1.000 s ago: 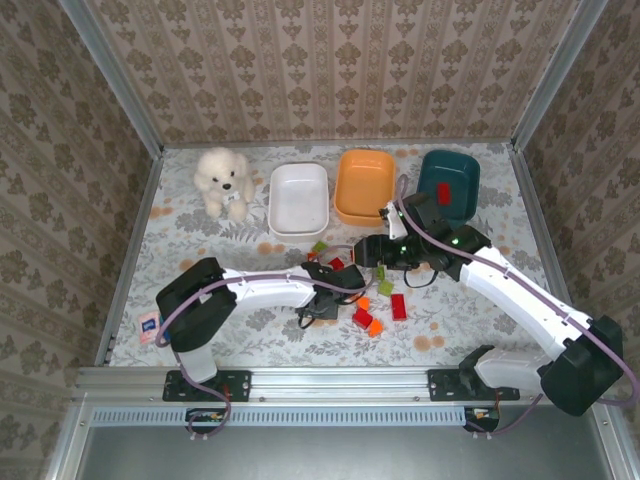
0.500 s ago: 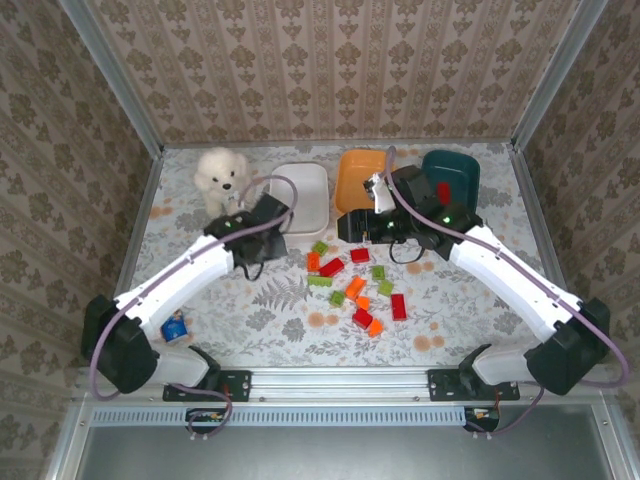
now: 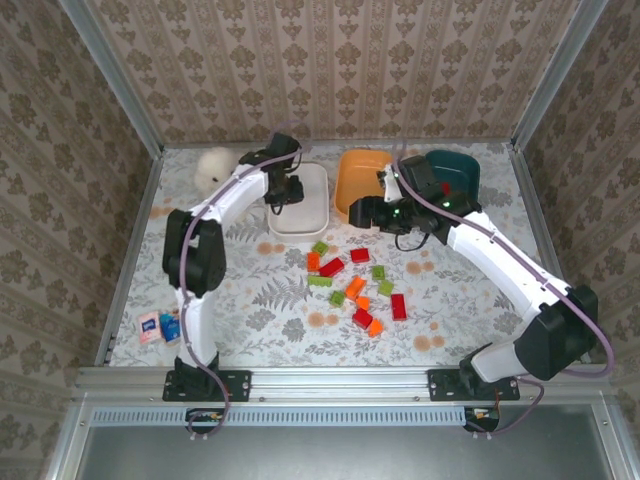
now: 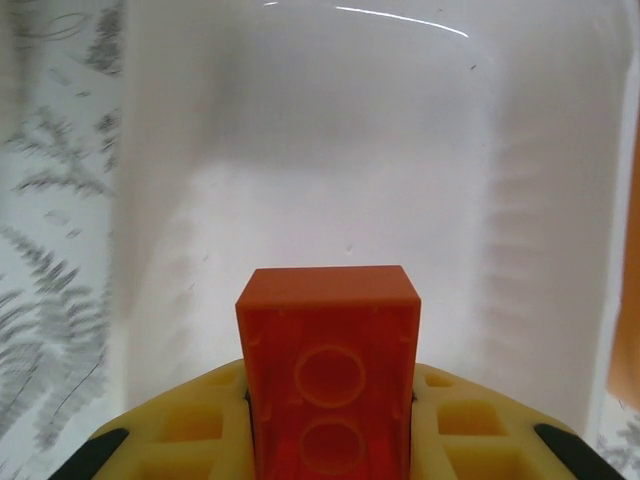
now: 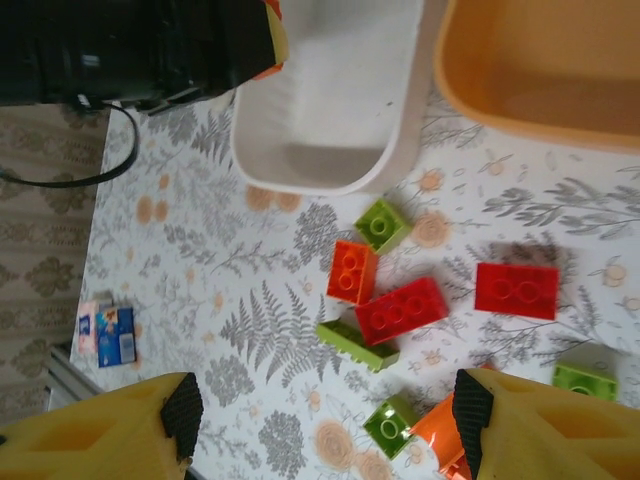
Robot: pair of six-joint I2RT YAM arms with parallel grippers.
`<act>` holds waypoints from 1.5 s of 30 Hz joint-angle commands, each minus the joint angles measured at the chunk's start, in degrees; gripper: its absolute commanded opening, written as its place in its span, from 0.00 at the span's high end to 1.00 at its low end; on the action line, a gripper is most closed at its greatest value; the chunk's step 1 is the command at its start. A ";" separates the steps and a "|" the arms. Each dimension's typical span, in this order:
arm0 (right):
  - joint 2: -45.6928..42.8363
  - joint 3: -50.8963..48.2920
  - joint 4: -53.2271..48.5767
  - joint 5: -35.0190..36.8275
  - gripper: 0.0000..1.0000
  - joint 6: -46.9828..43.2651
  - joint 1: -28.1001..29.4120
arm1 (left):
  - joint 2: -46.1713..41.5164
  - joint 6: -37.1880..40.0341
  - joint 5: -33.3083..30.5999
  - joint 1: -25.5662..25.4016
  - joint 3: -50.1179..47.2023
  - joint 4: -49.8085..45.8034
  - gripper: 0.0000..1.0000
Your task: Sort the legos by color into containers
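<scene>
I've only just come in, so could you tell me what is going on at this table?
The left gripper holds an orange-red brick over the white tub, not yet released. The right gripper hangs open by the orange tub, near the loose bricks on the table. One red brick lies in the teal tub.

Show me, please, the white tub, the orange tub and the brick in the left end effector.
white tub [image 3: 308,212], top external view, its bare floor.
orange tub [image 3: 360,180], top external view, its bare floor.
held brick [image 4: 328,375], left wrist view, its hollow underside.
</scene>
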 commanded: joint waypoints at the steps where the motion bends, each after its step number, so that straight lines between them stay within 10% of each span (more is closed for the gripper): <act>1: -4.25 -1.13 -2.50 1.52 0.30 1.46 -1.38 | 4.59 2.45 2.81 -0.02 7.17 -4.00 0.77; 14: -6.94 -5.88 -8.46 6.31 0.30 1.11 -1.92 | 13.08 2.12 7.38 2.17 12.65 -6.30 0.61; 26: -2.69 -7.33 -15.35 13.19 0.30 -1.81 0.09 | 1.47 1.52 6.46 1.81 10.58 -6.04 0.39; 45: 19.97 -7.21 -7.34 11.53 0.30 -7.40 1.87 | -63.71 -14.84 6.47 -11.77 -64.08 17.21 0.21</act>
